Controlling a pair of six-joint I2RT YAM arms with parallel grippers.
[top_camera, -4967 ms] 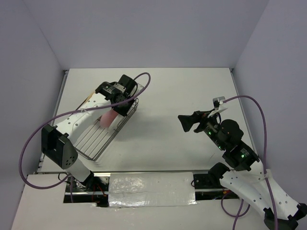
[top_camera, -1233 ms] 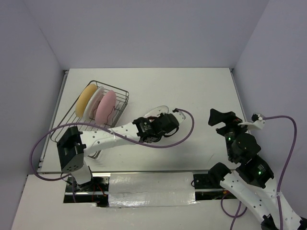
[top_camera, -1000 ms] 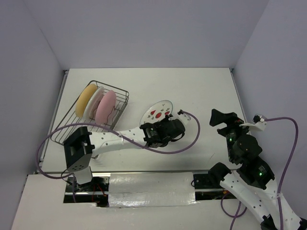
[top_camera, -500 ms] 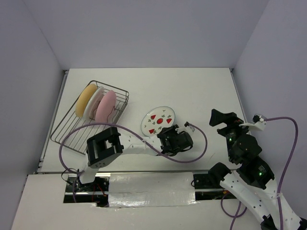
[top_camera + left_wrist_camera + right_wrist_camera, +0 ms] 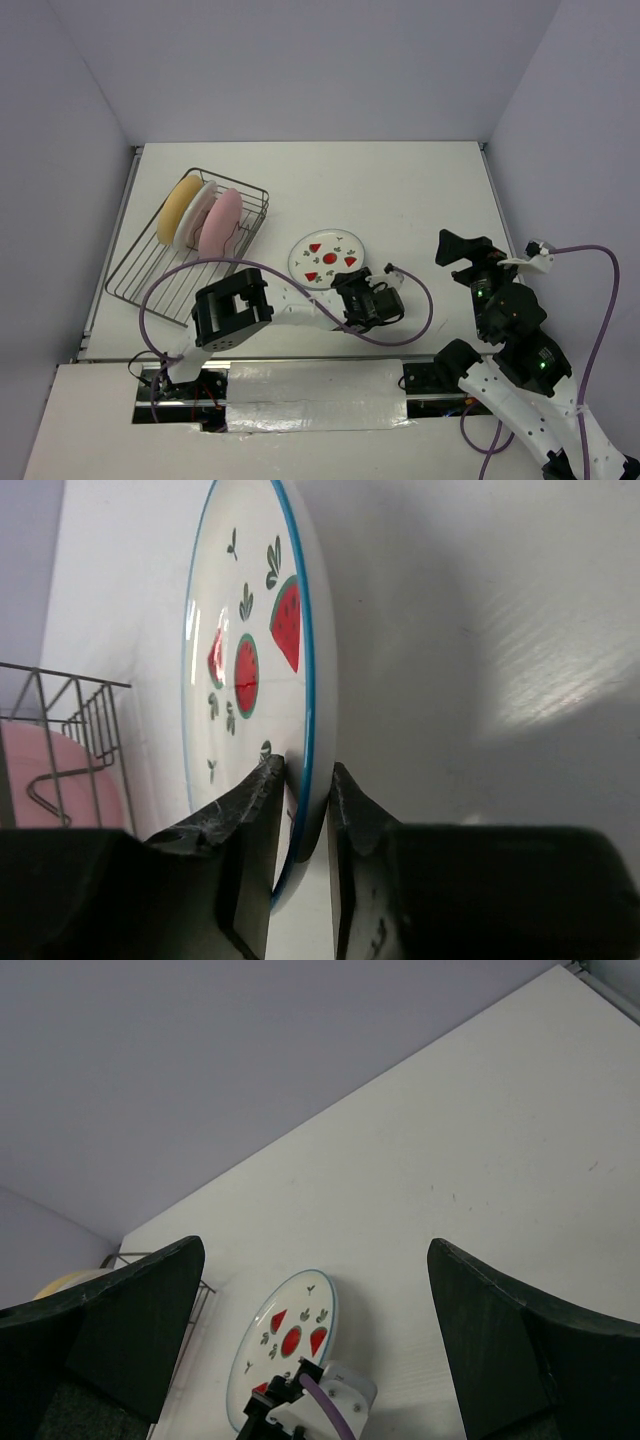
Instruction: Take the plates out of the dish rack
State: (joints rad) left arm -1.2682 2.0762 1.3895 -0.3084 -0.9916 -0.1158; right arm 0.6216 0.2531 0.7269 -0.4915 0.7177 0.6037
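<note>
My left gripper (image 5: 345,283) is shut on the near rim of a white plate with red fruit marks (image 5: 327,258), which lies low and nearly flat over the table right of the dish rack (image 5: 150,270). In the left wrist view both fingers (image 5: 262,810) pinch the plate's blue-edged rim (image 5: 300,680). The rack holds a pink plate (image 5: 219,222), a white-edged plate (image 5: 200,207) and a tan-yellow plate (image 5: 175,208), all standing on edge. My right gripper (image 5: 462,246) is open, empty, raised at the right. The fruit plate also shows in the right wrist view (image 5: 285,1340).
White table (image 5: 420,190) with grey walls behind and at both sides. The left arm's purple cable (image 5: 400,320) loops over the table by the near edge.
My left gripper has carried the fruit plate from the rack to the table's middle and tipped it from upright to nearly flat. The right arm has pulled back to the right.
</note>
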